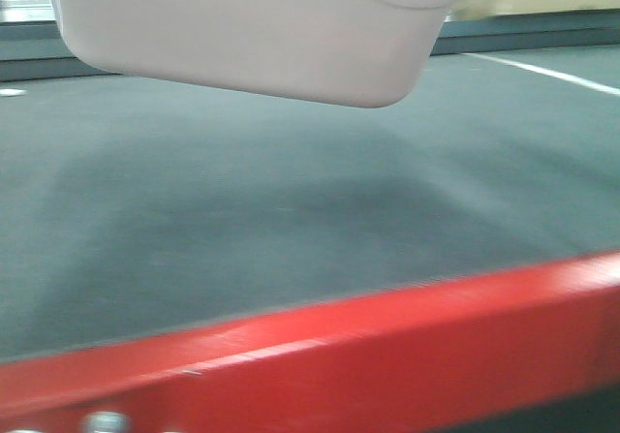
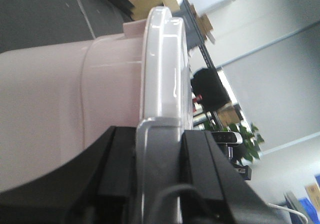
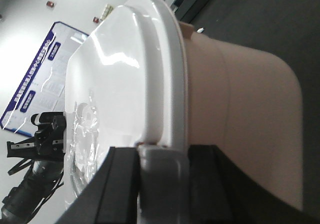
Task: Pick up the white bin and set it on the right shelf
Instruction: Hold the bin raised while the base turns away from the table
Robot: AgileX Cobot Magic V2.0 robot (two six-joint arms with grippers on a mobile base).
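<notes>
Your bin (image 1: 252,36) is off the tabletop (image 1: 291,220) right now, hanging over it with a clear gap underneath, up at the top of the front view. The left end effector (image 2: 159,141) is clamped across the rim at one end, and the right end effector (image 3: 162,156) is clamped on the rim at the other, so both are holding the bin by that lip.

It looks like stiff moulded plastic, bulky, and the lid (image 3: 120,68) is glossy, so I'd guess slippery. I can't see what's inside, so the weight is anyone's guess.

The rim is a sensible place to grip, since the walls are smooth and too wide for either end effector. But the whole load hangs on a thin lip, and if the lid isn't latched it could pop off. Move both arms together and stay level. A shelf with boxes on it is in the background of the left wrist view.
</notes>
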